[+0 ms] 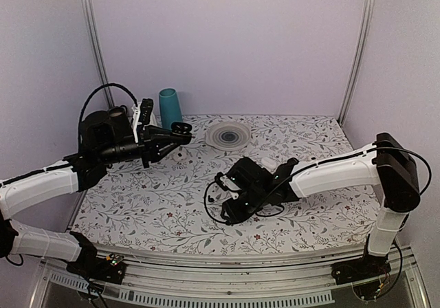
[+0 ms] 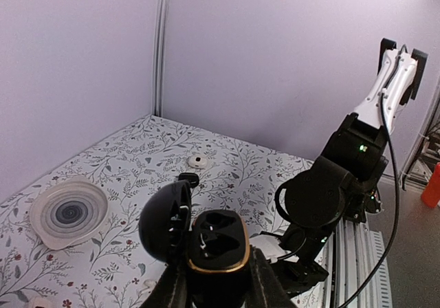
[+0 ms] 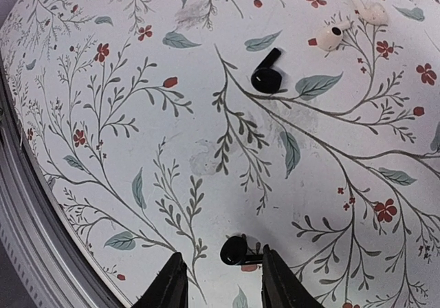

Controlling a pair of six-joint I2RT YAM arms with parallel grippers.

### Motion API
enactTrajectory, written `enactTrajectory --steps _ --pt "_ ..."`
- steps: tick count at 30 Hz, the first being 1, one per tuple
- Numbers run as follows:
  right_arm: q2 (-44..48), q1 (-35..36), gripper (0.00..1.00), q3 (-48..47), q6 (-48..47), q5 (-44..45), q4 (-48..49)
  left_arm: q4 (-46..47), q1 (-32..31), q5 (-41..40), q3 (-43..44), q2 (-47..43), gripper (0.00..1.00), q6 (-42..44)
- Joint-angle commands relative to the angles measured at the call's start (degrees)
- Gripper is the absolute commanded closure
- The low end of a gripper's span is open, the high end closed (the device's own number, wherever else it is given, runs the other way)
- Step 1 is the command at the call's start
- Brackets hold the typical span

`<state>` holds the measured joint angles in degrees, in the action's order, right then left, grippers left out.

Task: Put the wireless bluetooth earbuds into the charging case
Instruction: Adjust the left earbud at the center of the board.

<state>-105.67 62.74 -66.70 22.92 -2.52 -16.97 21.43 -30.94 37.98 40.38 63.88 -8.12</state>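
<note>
The left claw [image 2: 218, 282] is closed tight on the charging case [image 2: 218, 245], one finger pressed against each side of its lower half. The case is held up off the floral tabletop [image 1: 165, 205], at the bottom centre of the left wrist view. Its lid [image 2: 165, 218] is swung open to the left, and both moulded wells inside the gold-rimmed base are on show.

The right claw [image 3: 221, 280] is low over the tabletop with its jaws parted and grips nothing. One black earbud [image 3: 239, 250] lies on the cloth between the two fingertips [image 3: 172, 284], at the bottom centre of the right wrist view. Its stem reaches towards the right-hand tip, with a clear gap on the other side.

A second black earbud [image 3: 267, 74] lies well apart from it, in the upper middle of that frame. Two white earbuds [image 3: 330, 36] sit near it towards the upper right corner.

From overhead, a ribbed white dish [image 1: 229, 135] and a teal cylinder [image 1: 170, 108] stand at the far edge of the tabletop.
</note>
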Motion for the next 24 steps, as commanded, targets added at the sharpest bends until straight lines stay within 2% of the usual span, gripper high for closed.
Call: enactTrajectory --steps 1,6,12,21,24 --pt "1.77 0.34 0.62 -0.46 -7.71 -3.02 -2.24 -1.04 -0.61 -0.44 1.9 -0.24 1.0 1.08" --pt "1.75 0.63 0.62 -1.07 -9.43 -5.82 -4.46 -0.97 -0.61 -0.45 2.07 0.07 1.0 1.09" --pt "-0.38 0.61 0.58 -2.1 -17.09 -0.55 -6.19 0.56 -0.61 -0.31 2.07 0.83 1.0 0.07" --pt "-1.64 0.61 0.65 -2.12 -19.69 -1.94 -3.2 1.02 -0.61 -1.5 0.86 -0.33 1.0 -0.06" --pt "-3.06 0.6 0.66 -5.02 -20.78 -2.38 -4.47 1.2 -0.61 -1.58 0.75 -0.33 1.0 -0.21"
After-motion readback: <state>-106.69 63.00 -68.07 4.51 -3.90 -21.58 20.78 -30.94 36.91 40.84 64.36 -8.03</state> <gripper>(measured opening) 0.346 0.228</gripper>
